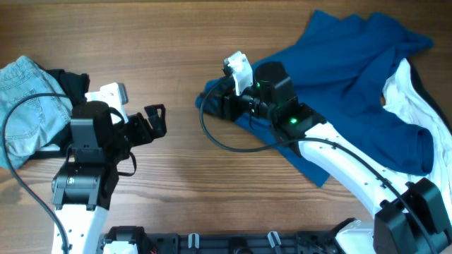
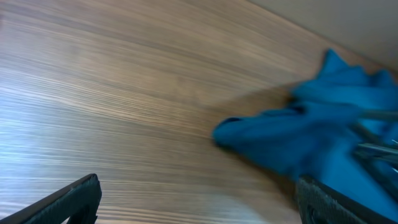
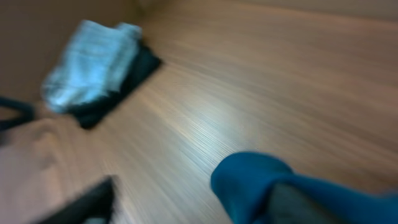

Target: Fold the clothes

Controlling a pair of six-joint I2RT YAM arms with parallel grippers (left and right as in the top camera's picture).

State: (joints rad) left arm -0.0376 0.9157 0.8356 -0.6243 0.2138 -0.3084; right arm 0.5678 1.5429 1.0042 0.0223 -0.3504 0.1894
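Note:
A blue garment (image 1: 346,77) lies crumpled across the right half of the table. Its left corner also shows in the left wrist view (image 2: 292,143). My right gripper (image 1: 210,100) is at that left corner. In the right wrist view its fingers (image 3: 193,205) are wide apart, and a fold of the blue cloth (image 3: 249,180) is draped over the right finger. My left gripper (image 1: 157,120) is open and empty over bare wood left of the blue corner, with its fingers (image 2: 199,211) spread wide.
A white garment (image 1: 413,106) lies under the blue one's right edge. A folded pile of light denim (image 1: 25,99) on black cloth (image 1: 70,83) sits at the far left and also shows in the right wrist view (image 3: 93,62). Bare wood separates the grippers.

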